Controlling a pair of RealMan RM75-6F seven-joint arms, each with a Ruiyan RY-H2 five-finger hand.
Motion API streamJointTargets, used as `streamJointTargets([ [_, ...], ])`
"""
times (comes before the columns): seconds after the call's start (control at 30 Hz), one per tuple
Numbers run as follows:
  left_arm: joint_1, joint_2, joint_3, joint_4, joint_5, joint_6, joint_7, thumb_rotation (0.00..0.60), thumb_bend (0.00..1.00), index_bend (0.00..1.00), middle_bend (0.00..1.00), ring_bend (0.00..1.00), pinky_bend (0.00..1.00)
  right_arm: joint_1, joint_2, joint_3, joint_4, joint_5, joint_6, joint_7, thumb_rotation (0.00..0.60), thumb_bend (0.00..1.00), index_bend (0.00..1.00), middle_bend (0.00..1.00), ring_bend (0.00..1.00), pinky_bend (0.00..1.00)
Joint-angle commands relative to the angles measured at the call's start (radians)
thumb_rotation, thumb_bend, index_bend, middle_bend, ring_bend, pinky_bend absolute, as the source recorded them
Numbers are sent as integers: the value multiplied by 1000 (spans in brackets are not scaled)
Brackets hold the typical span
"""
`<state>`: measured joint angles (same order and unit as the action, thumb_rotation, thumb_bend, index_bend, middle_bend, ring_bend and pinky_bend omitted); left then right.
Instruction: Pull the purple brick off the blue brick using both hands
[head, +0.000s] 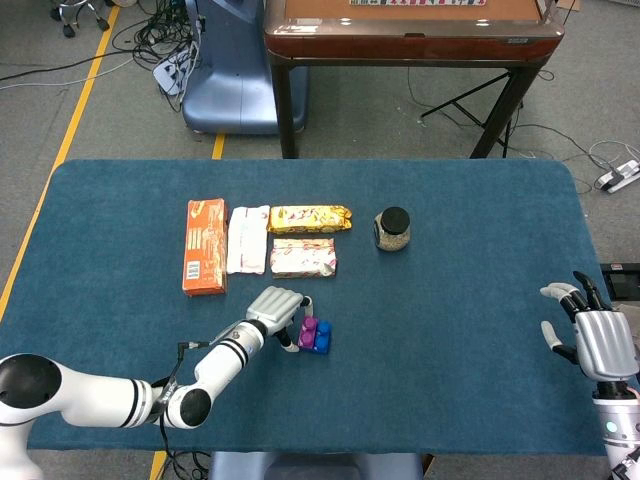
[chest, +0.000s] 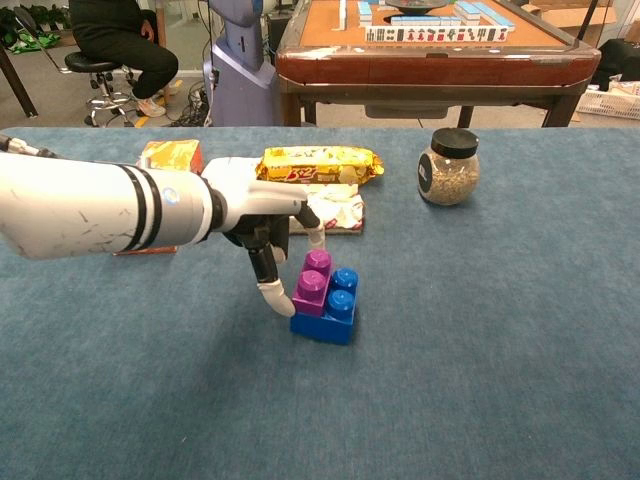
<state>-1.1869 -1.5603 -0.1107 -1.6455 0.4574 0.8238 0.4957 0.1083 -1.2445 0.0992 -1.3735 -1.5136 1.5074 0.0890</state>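
Blue cloth table (head: 450, 300); L hand (chest: 262, 215) fingers pinching purple brick (chest: 311, 283); R hand (head: 597, 342) fingers spread.

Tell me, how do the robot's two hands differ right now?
The left hand reaches over the table, fingers curled down around the purple brick stacked on the blue brick; the right hand waits at the table's right edge. The left touches the bricks; the right holds nothing, fingers spread. Both are the same silver design.
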Motion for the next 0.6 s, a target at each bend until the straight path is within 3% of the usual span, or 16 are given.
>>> streamJointTargets([
  [0.03,27,26,-6,-20,6,-7,-43,600,32,587,1000,967,1000,5,3,2,-11,-5,0,-9,600,324,316,306,310,517],
  [0.43,153,103,-37,-77,92,-16,-247,600,32,602,1000,968,1000,42,15,12,-89,-25,-19,-58,600,324,317,309,310,517],
  [0.6,216,121,-57,-94,154,-4,-342,600,32,598,1000,968,1000,76,18,23,-138,-32,-51,-81,600,279,316,373,344,518],
])
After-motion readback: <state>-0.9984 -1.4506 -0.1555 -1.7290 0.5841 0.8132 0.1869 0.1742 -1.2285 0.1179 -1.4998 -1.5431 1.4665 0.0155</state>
